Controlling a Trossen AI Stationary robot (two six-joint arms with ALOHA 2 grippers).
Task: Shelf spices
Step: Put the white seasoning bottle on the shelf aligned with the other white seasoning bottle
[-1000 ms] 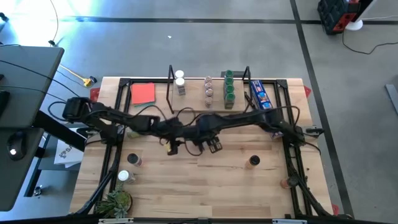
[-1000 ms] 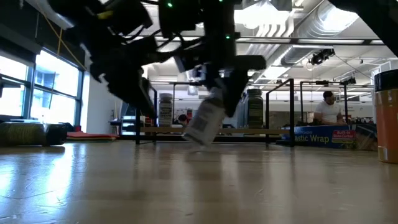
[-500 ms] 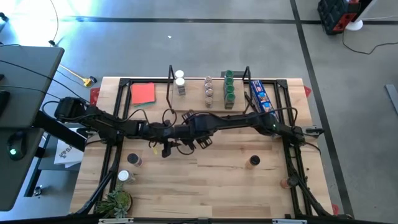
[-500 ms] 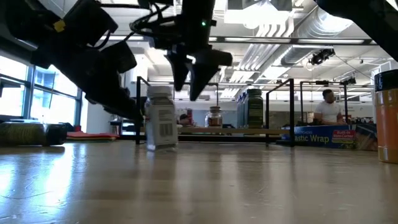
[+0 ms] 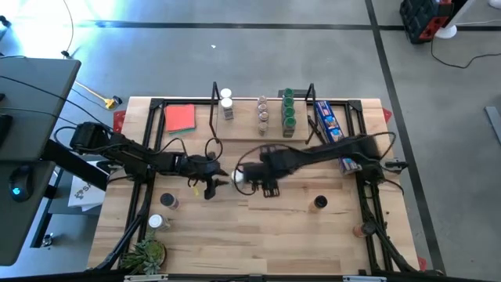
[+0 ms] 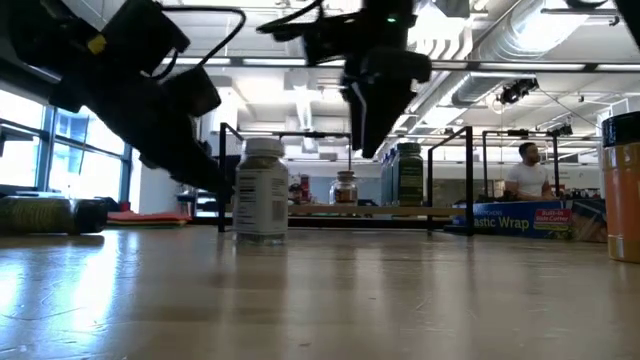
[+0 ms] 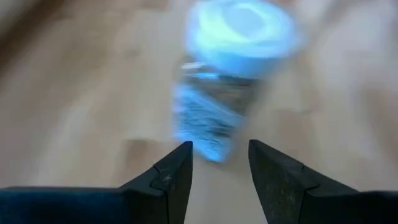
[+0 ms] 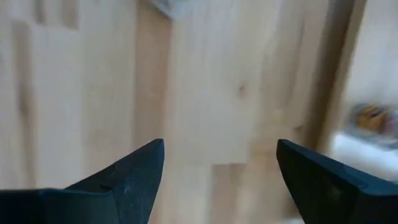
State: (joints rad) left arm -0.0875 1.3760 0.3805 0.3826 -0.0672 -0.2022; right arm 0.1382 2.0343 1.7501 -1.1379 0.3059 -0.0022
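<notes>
A white-capped spice jar (image 5: pixel 242 177) stands upright and free on the surface (image 5: pixel 258 231), between the two tools, well short of the shelf (image 5: pixel 262 117).
The right tool (image 5: pixel 268 190) hangs just beside the jar, fingers wide apart around nothing; a second ago it carried this jar tilted. The left tool (image 5: pixel 210 188), low on the jar's other side, has its fingers (image 7: pixel 171 177) part-open and empty.

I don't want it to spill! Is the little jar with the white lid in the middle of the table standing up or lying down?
Standing up. The white-capped jar sits flat on the table, cap on top.
</notes>
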